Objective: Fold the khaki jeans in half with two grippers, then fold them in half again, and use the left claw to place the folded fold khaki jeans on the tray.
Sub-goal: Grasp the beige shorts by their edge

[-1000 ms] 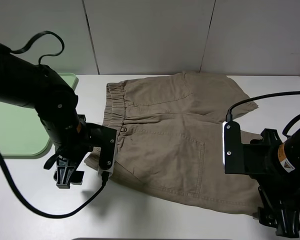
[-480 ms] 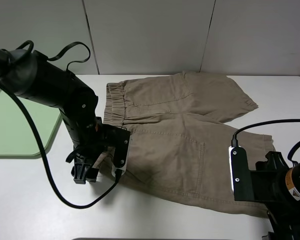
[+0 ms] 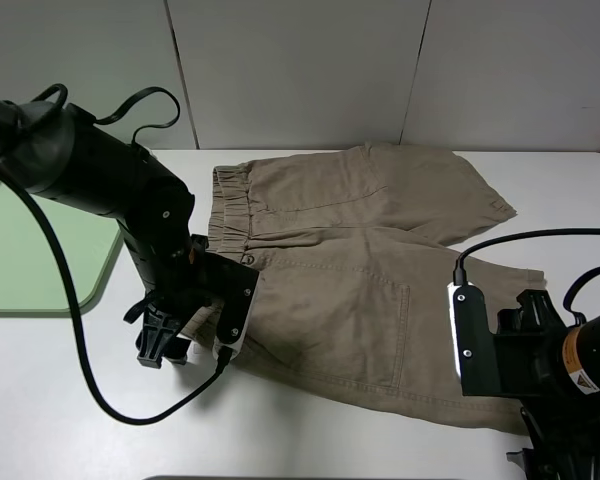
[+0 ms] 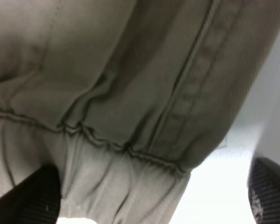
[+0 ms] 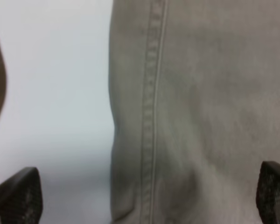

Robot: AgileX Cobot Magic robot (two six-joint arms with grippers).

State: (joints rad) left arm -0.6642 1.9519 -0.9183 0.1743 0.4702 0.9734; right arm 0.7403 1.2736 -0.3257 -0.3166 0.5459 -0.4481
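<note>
Zero folds done: khaki-tan cotton shorts (image 3: 360, 270) flat on white worktop (image 3: 310, 440); black left hand (image 3: 162, 348) & right hand (image 5: 144, 198) open, empty; pale green plastic tray (image 3: 40, 260) step pending.

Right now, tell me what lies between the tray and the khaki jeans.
In the exterior high view: the left arm and its open left hand, above bare white table.

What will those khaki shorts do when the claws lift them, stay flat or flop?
Probably floppy: the khaki jeans lie limp and creased on the table, so lifted edges should sag and drape. They are likely light, since the cloth looks thin. The gathered waistband looks thicker, so it may give the claws a firmer hold.
</note>
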